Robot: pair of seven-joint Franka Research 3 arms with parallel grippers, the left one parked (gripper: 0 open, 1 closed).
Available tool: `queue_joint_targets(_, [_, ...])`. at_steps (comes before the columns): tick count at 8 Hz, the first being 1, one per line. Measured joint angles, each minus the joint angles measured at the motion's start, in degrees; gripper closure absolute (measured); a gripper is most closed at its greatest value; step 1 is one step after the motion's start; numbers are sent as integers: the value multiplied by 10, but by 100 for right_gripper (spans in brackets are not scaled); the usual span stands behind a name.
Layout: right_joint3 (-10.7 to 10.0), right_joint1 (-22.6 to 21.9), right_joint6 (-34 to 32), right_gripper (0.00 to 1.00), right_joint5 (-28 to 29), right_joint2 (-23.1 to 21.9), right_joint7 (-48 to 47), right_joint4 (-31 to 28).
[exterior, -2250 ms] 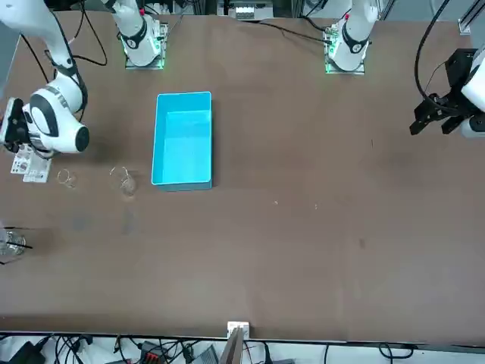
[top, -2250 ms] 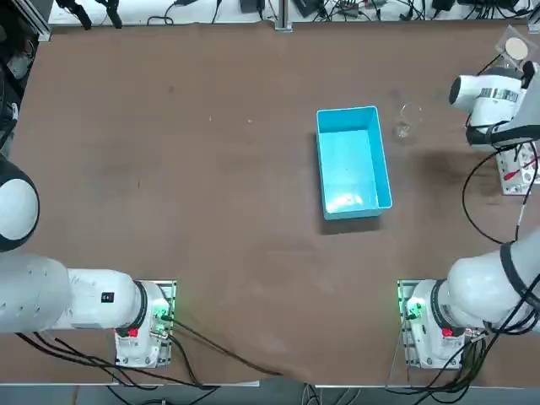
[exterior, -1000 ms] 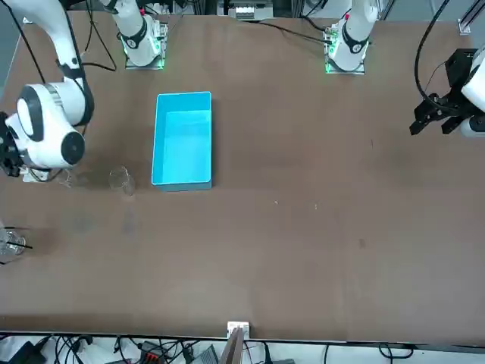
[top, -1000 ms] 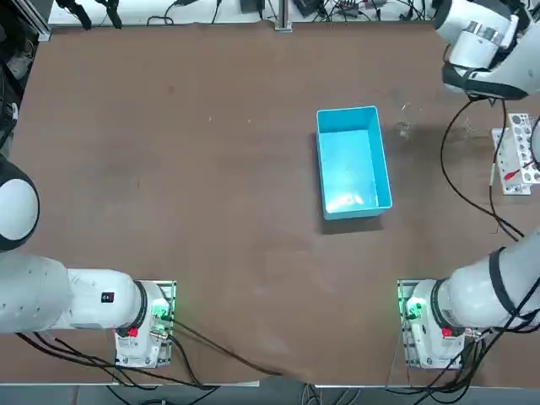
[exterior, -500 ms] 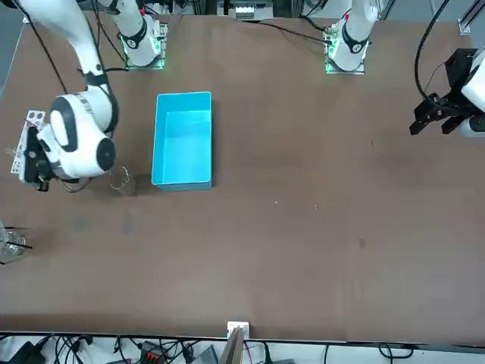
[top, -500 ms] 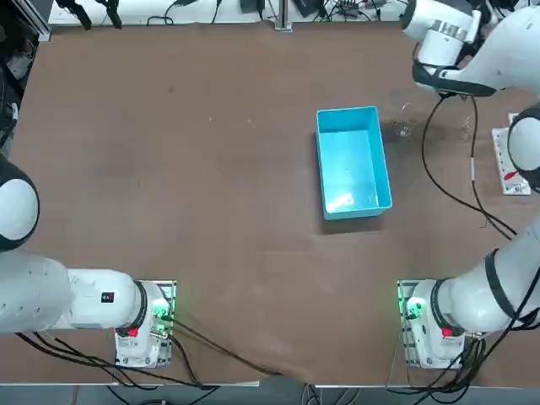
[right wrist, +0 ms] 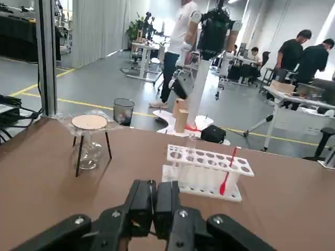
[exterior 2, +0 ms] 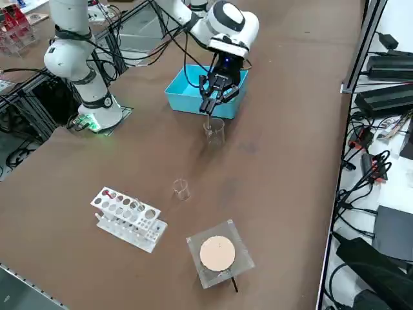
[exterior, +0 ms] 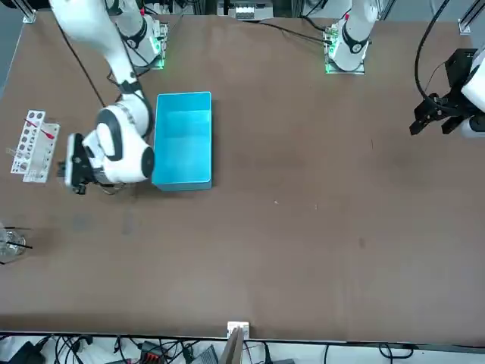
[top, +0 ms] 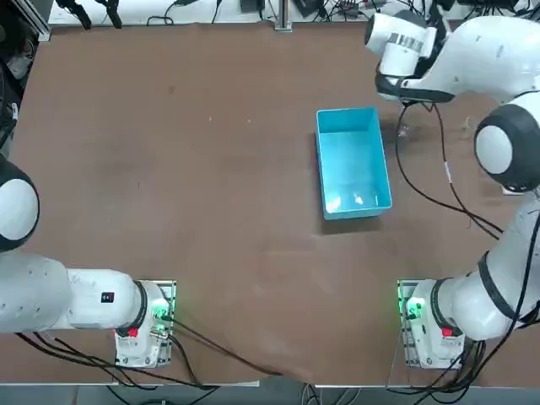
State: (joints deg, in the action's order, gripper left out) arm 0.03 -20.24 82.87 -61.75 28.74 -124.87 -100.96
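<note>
- Clear glass beaker stands on the table just beside the blue bin; in the front view the arm hides it.
- Right gripper hangs just above the beaker, fingers clenched on something thin.
- Test tube rack stands well apart.

The brown table bears a blue bin right of its middle. Near the bin's far right corner stands a clear beaker. A smaller beaker stands further right, apart from it. By the right edge lies a white tube rack. Beyond it, in the far right corner, stands a tripod topped with a round disc. The right gripper hangs close by the larger beaker, fingers closed on something thin.
</note>
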Motion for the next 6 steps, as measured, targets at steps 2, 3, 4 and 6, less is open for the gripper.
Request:
queue_joint_targets(2, [0,-27,-36,94,14,38,-14,32])
queue_joint_targets(3, [0,-36,-46,94,22,48,-14,44])
queue_joint_targets(4, [0,-43,-49,94,31,53,-17,50])
queue_joint_targets(6, [0,-51,-50,94,48,67,-32,65])
